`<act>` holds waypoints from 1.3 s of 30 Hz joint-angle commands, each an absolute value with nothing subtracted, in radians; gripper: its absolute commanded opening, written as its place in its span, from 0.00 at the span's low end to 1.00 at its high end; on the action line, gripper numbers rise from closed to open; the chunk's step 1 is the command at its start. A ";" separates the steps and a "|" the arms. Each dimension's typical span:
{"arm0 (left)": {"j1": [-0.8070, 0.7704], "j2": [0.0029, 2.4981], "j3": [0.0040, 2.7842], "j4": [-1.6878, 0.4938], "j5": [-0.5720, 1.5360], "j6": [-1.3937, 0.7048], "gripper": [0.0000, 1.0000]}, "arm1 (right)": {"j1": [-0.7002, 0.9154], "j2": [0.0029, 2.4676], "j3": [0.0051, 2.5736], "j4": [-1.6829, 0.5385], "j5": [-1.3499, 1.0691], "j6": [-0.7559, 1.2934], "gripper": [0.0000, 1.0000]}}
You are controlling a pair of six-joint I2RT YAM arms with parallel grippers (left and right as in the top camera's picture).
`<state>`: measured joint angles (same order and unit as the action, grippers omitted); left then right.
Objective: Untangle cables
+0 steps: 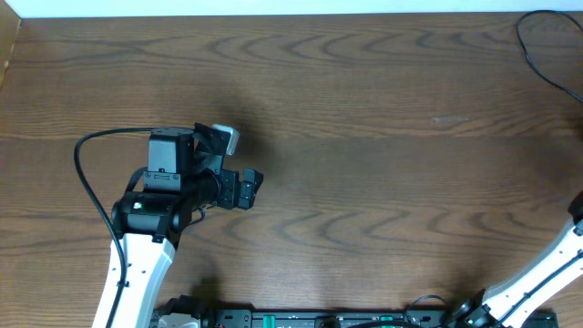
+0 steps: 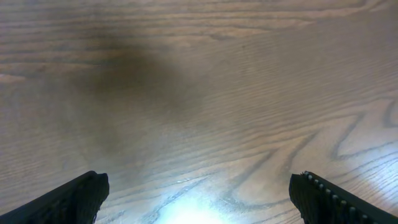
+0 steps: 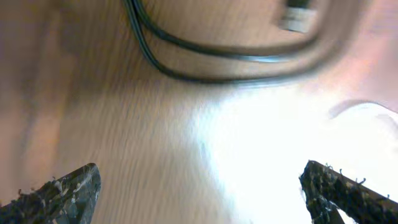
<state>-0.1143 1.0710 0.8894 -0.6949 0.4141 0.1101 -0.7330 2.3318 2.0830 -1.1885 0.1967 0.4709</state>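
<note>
Cables [image 3: 236,57]: thin black cords, looping across the top of the right wrist view, blurred, lying on the brown wood-grain table [image 1: 364,109]. A small pale plug end [image 3: 295,18] sits at the upper right of that frame, just beside the loop; can't tell whether it's joined to it. There's a pale curved line at mid right edge of the same frame, washed out by glare, can't tell what it is. In the overhead view a thin black cord shows in the far upper right corner and runs off the right edge.

Right gripper [image 3: 202,190]: jaws spread wide, gripping nothing, cords higher in frame and apart from the fingertips. It's off-frame in overhead; only the white right arm [image 1: 537,273] shows at lower right.

Left gripper [image 1: 239,164]: left of centre in overhead, well apart from the cords. Jaws wide, gripping nothing, bare wood below in the left wrist view.
</note>
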 commanded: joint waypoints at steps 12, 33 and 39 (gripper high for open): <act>-0.119 1.070 0.884 -0.627 0.459 0.126 0.98 | -0.736 1.966 2.086 -1.532 0.532 0.791 0.99; -0.119 0.934 0.885 -0.690 0.298 0.025 0.98 | -0.682 1.778 2.086 -1.372 -0.029 0.196 0.99; -0.119 0.824 0.885 -0.759 0.210 0.025 0.97 | -0.680 1.777 2.086 -1.407 -0.211 0.104 0.99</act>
